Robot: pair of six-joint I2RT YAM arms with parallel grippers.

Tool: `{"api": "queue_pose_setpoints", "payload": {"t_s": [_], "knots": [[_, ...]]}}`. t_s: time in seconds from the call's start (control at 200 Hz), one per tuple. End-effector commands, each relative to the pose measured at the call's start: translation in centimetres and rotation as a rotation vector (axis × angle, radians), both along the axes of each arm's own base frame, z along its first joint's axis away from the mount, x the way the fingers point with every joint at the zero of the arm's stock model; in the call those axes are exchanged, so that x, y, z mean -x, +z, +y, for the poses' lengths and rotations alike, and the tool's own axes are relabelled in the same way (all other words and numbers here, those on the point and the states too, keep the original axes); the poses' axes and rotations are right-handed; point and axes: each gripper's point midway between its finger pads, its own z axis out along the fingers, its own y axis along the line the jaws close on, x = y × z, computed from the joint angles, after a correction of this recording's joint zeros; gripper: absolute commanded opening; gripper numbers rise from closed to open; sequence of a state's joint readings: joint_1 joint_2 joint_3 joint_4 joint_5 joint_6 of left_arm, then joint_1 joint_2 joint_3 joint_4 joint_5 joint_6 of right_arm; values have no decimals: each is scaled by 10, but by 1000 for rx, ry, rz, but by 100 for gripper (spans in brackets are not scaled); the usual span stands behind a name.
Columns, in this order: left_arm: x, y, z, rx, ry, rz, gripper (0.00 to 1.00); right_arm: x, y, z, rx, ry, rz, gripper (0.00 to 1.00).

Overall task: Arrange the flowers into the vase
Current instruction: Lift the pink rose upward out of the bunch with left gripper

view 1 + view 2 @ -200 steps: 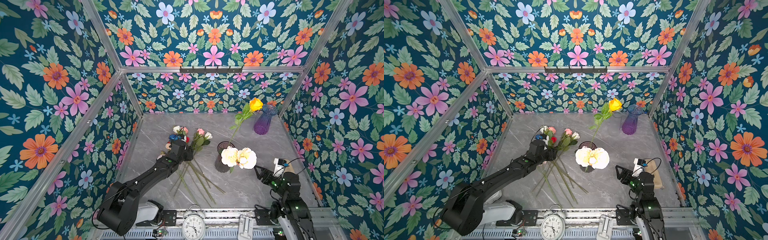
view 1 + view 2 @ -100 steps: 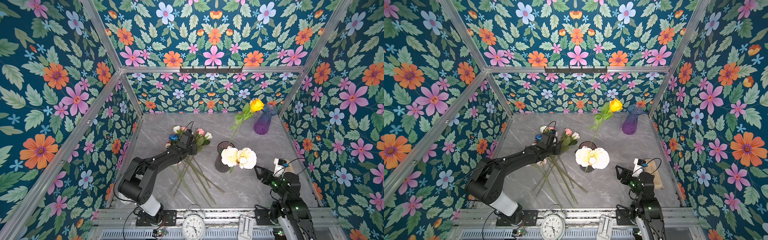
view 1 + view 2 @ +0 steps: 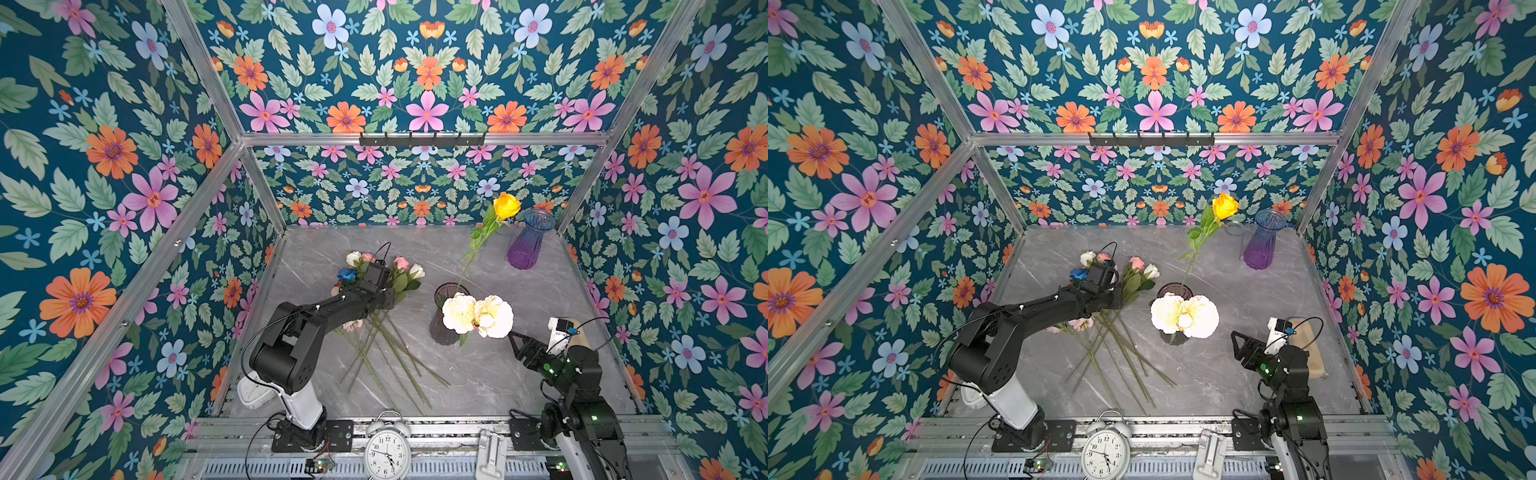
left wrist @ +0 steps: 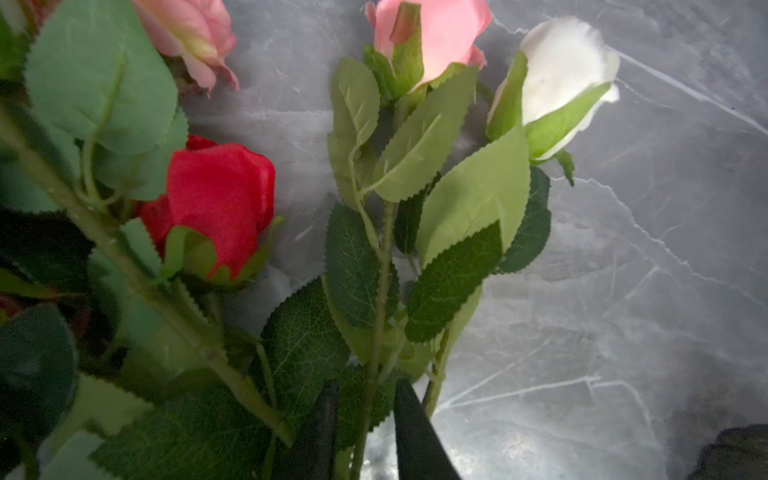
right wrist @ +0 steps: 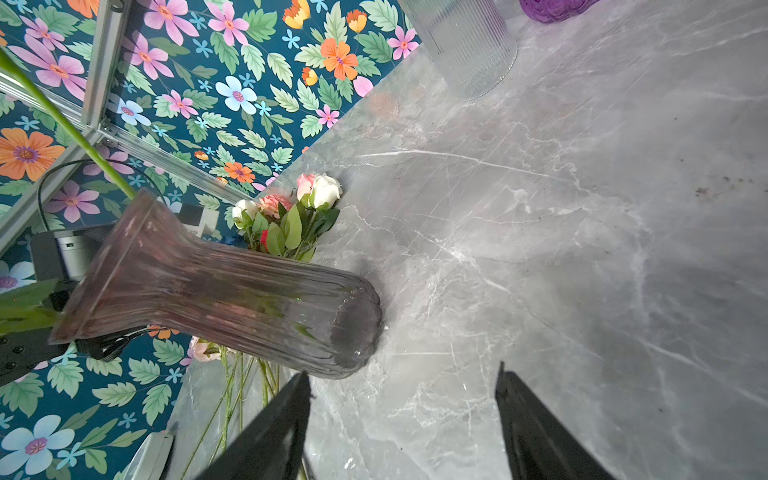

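Flowers (image 3: 405,278) lie heaped on the bench (image 3: 490,374), left of the dark vase (image 3: 437,330) in both top views, and that vase already carries two cream peonies (image 3: 476,316) and a yellow rose (image 3: 506,205). Your left hand (image 4: 366,384) straddles the stem of the pink rose (image 4: 432,37), fingers narrowly parted and not clamped; your right hand (image 5: 403,370) gapes empty beside the vase's base

Walls (image 3: 124,166) of dark teal paper printed with pink, orange and blue blooms rise on three sides beyond the clock (image 3: 387,451), which stands on metal rails (image 3: 449,432). A grey marbled top (image 3: 478,374) spreads just past the clock. Silver bars (image 3: 291,139) frame the corners; a black hook rail (image 3: 422,140) sits on the bar straight across from the clock. Light is even, shadows soft.
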State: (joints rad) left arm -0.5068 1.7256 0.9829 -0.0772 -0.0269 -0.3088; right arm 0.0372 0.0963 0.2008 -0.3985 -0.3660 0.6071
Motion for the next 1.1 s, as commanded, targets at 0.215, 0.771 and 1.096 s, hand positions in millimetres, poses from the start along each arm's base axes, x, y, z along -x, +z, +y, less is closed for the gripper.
{"api": "queue_pose_setpoints", "payload": {"t_s": [0.215, 0.771, 1.096], "knots": [[0, -9, -3, -10, -19, 32, 15, 0, 1, 0, -3, 0, -11, 72], [23, 240, -13, 492, -76, -528, 0, 0, 1, -1, -2, -9, -11, 72], [103, 411, 29, 1178, -123, -1152, 0, -1, 0, 0, -4, -4, -6, 72]]}}
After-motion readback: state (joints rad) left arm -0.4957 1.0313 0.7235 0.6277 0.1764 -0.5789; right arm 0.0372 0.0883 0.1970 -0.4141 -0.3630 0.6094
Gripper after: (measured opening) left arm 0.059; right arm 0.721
